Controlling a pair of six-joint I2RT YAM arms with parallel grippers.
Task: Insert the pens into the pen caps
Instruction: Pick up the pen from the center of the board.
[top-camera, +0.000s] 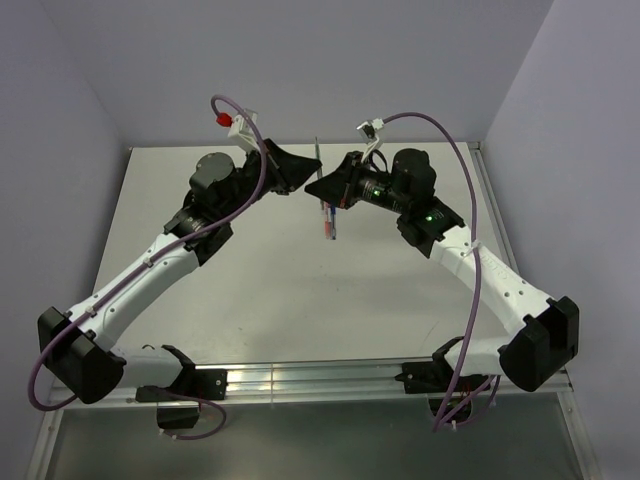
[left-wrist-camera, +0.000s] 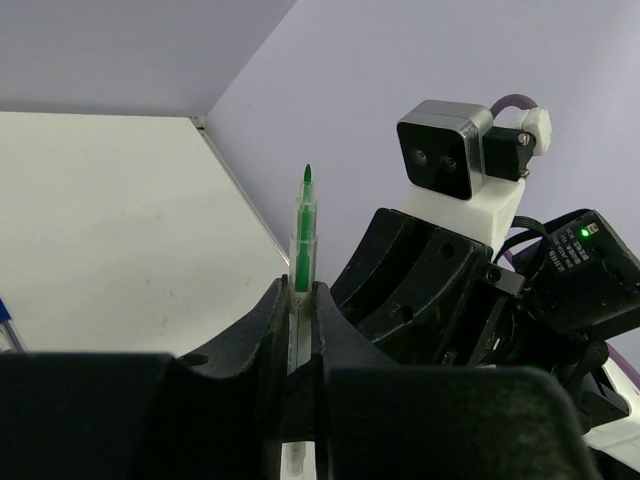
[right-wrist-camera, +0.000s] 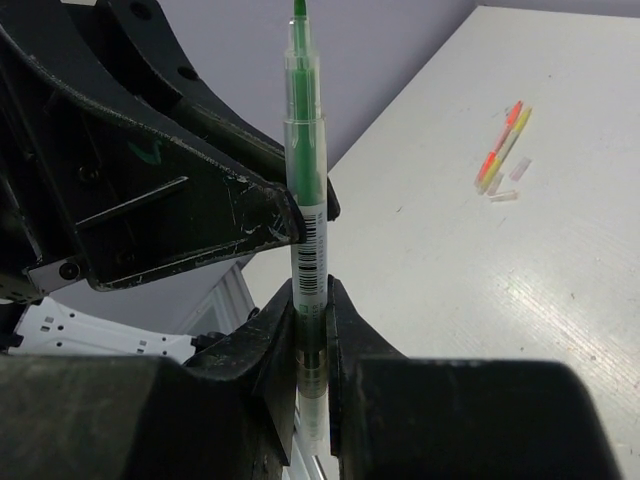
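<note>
A green pen (right-wrist-camera: 303, 150) with a clear barrel and a barcode stands upright above the table, tip up. My left gripper (left-wrist-camera: 297, 295) is shut on its barrel, and the green tip (left-wrist-camera: 306, 178) pokes out above the jaws. My right gripper (right-wrist-camera: 310, 295) is shut on the same pen lower down, its jaws pressed against both sides. In the top view the two grippers meet nose to nose, left (top-camera: 298, 172) and right (top-camera: 322, 188). More pens (right-wrist-camera: 503, 148), orange, red and yellow, lie together on the table. Three tiny pale pen caps (right-wrist-camera: 505, 196) lie beside them.
The loose pens (top-camera: 327, 222) lie on the white table just in front of the two grippers. The table (top-camera: 250, 290) is walled at the back and on both sides. A blue object (left-wrist-camera: 5, 322) shows at the left edge of the left wrist view.
</note>
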